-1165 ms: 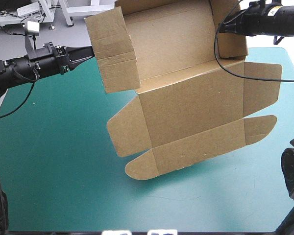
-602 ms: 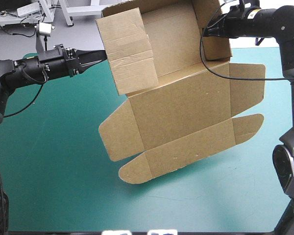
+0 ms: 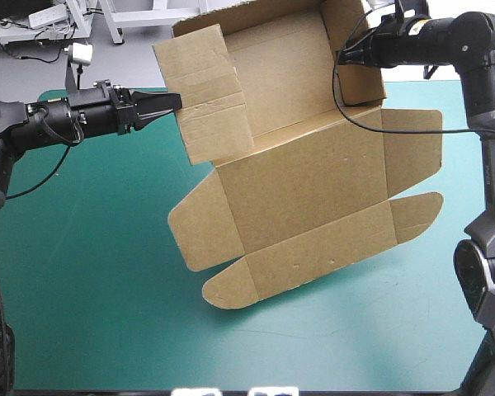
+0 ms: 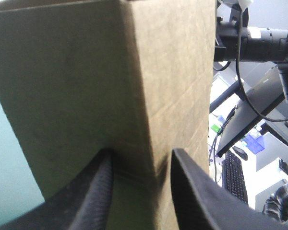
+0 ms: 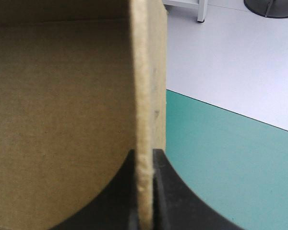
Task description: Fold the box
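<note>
The brown box (image 3: 305,190) is a cut sheet held up tilted over the teal-green table (image 3: 82,247), its back panel and two side walls raised and its front flaps hanging low. My left gripper (image 3: 175,101) is at the outer edge of the left side wall. In the left wrist view its fingers (image 4: 141,152) stand apart, with a creased part of the box (image 4: 86,72) between them. My right gripper (image 3: 344,54) is at the right side wall. In the right wrist view it (image 5: 144,152) is all but shut, pinching the edge of the box (image 5: 57,96).
Bare teal-green cover lies to the left and in front of the box. The lowest rounded flap (image 3: 231,289) hangs close to the table. The right arm (image 4: 259,40) shows beyond the box in the left wrist view.
The box has shifted left across the earlier frames and tilted a little. The left side wall now reaches slightly past the left gripper's tips. The right gripper moved left with the box.
</note>
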### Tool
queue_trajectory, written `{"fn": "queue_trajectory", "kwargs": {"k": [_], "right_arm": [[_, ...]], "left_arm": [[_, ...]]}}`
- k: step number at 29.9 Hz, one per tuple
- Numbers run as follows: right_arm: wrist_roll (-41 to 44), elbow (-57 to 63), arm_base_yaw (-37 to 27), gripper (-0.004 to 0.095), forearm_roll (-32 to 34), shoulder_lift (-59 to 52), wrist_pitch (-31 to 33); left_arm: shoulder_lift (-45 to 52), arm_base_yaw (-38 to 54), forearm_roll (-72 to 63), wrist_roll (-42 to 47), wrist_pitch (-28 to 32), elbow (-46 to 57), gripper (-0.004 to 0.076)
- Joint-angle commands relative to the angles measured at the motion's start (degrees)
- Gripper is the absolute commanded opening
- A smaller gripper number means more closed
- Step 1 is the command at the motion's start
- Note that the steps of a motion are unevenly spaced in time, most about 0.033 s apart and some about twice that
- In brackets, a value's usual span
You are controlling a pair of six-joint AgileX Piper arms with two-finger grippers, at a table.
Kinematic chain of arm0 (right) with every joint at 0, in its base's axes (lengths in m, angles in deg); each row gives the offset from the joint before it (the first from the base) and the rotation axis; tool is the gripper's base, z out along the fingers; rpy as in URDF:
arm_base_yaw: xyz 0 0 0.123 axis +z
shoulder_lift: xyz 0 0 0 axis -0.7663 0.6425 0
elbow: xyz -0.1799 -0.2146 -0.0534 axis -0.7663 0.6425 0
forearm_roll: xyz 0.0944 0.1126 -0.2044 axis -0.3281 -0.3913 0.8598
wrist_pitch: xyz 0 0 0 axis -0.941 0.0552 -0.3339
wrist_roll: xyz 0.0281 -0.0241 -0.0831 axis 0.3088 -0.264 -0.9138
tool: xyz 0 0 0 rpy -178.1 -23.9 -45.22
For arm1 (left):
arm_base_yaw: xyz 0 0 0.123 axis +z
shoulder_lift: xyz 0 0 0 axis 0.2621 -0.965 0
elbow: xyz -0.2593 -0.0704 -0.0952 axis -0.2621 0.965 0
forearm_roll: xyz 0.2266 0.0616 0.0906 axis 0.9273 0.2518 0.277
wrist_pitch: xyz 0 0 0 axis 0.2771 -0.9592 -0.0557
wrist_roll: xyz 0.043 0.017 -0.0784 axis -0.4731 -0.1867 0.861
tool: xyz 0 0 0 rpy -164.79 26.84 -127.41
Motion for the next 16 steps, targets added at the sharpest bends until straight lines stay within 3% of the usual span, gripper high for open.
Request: {"fn": "queue_trajectory", "kwargs": {"k": [1, 12, 16], "right_arm": [[1.0, -1.8, 1.3, -0.0009, -2.6, -3.1, -4.8], [2.3, -1.8, 6.1, -0.0009, -1.4, -2.1, -5.0], [3.7, -1.8, 8.6, -0.0009, 3.0, -2.1, -4.5]], "left_arm": [[2.4, -0.4, -3.2, -0.3, -1.0, -1.5, 0.0288], [2.4, -0.4, 5.7, -0.4, 3.2, -1.5, 0.0288], [2.4, -0.4, 8.7, -0.3, 6.7, -1.5, 0.0288]]}}
